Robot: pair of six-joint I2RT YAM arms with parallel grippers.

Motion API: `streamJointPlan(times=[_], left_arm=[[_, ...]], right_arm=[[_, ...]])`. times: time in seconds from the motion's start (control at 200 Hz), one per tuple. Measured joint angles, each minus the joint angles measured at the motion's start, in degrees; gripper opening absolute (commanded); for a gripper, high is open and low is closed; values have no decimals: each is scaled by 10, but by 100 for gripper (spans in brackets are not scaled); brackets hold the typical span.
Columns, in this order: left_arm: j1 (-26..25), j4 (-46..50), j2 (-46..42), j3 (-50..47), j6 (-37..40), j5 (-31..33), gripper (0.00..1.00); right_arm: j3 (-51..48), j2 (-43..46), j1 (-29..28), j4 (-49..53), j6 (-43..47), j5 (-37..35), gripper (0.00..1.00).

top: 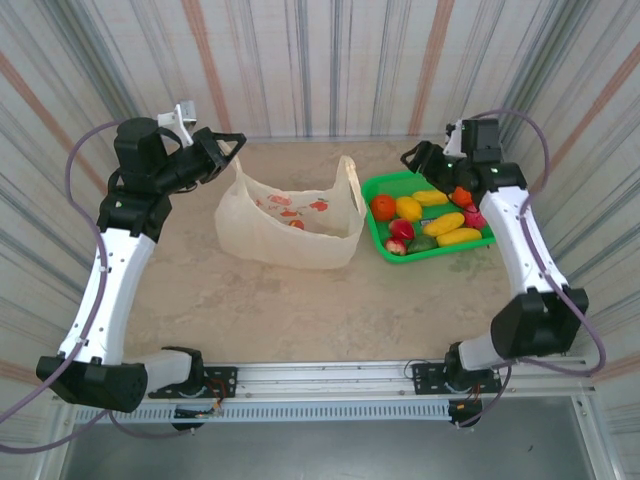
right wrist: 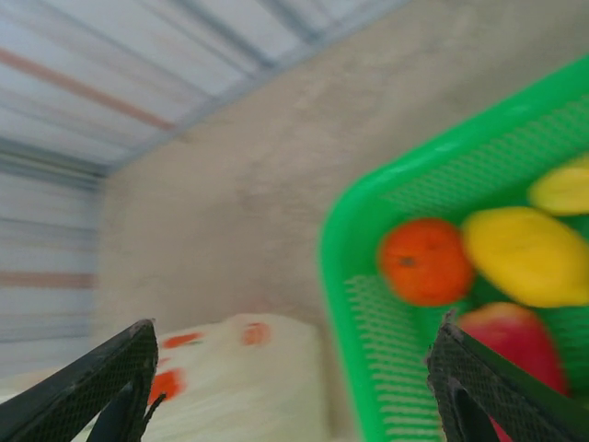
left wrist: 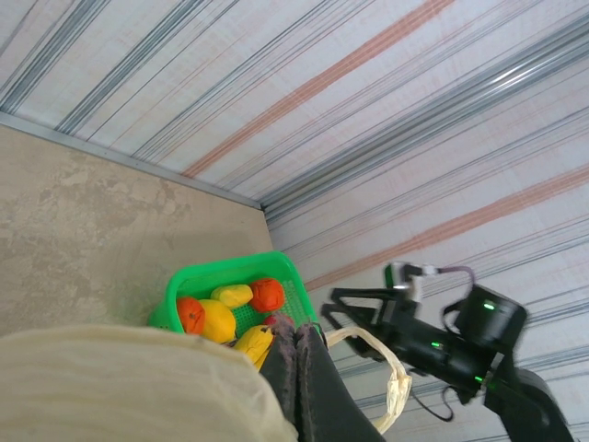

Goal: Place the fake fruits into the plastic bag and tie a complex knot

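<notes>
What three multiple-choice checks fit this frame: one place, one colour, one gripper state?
1. In the top view, the basket lies where from the plastic bag? A left B right C inside it
2. Basket colour? A blue B white C green
3. The right gripper is: A open, empty B shut on a banana C shut on a handle
Key: 1 B, it sits on the right arm's side of the bag; 2 C, rim and mesh are green; 3 A, its fingers stand wide apart, gripping nothing.
</notes>
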State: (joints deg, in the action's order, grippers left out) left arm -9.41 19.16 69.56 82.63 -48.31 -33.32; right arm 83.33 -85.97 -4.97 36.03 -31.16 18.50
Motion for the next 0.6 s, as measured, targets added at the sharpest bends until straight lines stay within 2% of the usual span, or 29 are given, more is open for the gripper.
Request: streamJointPlan(times=[0.12, 0.25, 0.601], left_arm=[[0, 1, 0, 0, 0, 0, 0], [0, 1, 0, 0, 0, 0, 0], [0, 2, 0, 8, 3, -2, 0]], right_arm=[[-2, -92, -7, 28, 60, -91, 83], [2, -174, -19, 50, 113, -154, 86], [88, -308, -28, 68, 156, -176, 84]])
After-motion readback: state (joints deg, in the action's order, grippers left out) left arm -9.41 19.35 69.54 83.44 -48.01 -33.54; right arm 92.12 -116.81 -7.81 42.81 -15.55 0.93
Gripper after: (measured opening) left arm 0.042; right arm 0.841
